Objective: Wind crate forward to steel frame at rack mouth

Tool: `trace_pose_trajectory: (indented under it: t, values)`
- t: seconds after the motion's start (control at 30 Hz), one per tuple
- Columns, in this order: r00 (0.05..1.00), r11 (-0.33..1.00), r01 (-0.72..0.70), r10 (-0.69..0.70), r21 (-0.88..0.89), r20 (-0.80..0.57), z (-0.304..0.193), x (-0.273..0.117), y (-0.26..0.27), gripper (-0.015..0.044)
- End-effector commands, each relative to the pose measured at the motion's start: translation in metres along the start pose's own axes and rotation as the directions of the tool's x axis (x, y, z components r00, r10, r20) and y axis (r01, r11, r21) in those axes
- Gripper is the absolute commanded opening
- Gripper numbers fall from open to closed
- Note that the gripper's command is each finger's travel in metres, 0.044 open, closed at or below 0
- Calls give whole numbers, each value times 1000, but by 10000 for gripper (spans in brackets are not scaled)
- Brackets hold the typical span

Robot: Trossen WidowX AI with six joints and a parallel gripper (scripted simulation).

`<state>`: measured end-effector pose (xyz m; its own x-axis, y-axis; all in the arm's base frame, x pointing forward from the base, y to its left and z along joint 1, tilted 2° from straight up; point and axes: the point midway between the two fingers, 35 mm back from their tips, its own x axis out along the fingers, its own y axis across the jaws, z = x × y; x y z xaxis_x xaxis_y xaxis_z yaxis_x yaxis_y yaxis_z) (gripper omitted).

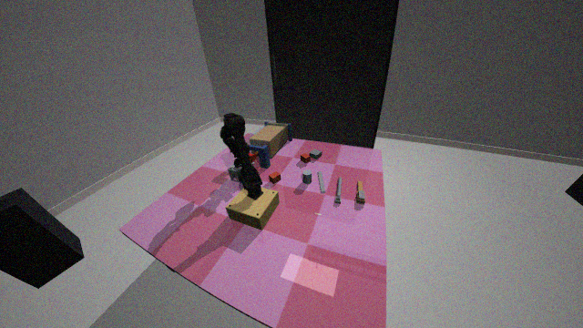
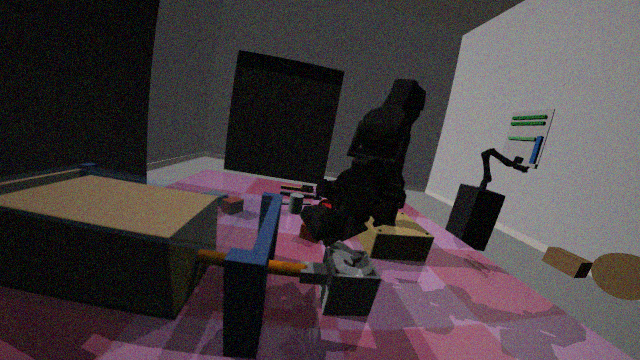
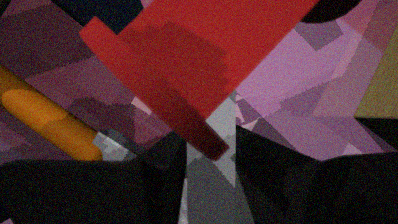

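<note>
The gripper [image 2: 322, 235] [image 3: 208, 132] is clamped on what looks like the winch handle [image 3: 215, 55], above the winch [image 2: 351, 282]. The crate [image 2: 107, 215] [image 1: 270, 138] sits flat behind the blue frame [image 2: 247, 280] [image 1: 264, 157], apart from it.

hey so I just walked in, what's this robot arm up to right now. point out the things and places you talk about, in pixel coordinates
The black arm has its end effector [image 3: 208, 132] shut on a grey piece with a red part at its top, seemingly the winch handle, over the grey winch [image 2: 350, 290]. An orange strap [image 2: 282, 266] [image 3: 45, 120] runs from the winch to the crate [image 1: 270, 135] [image 2: 107, 202], which sits behind a blue frame [image 2: 245, 300] [image 1: 265, 157]. The crate's front doesn't look up against that frame, so the winding seems unfinished.
</note>
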<state>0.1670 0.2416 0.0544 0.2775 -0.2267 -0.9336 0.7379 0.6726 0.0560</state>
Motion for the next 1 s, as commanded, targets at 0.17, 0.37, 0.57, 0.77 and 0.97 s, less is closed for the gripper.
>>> trace_pose_trajectory:
  t: [0.17, 0.37, 0.57, 0.77, 0.97]
  values:
    - [1000, 1000, -4, 4, -16, 1, -2, 5, 1, 0]
    - [1000, 1000, 11, -11, 25, 1, -2, 6, -2, 0]
    - [1000, 1000, 13, -13, 28, 1, -2, 6, -2, 0]
    - [1000, 997, 30, -31, 74, 0, -2, 6, -5, 0]
    - [1000, 997, 31, -31, 76, 0, -2, 6, -5, 0]
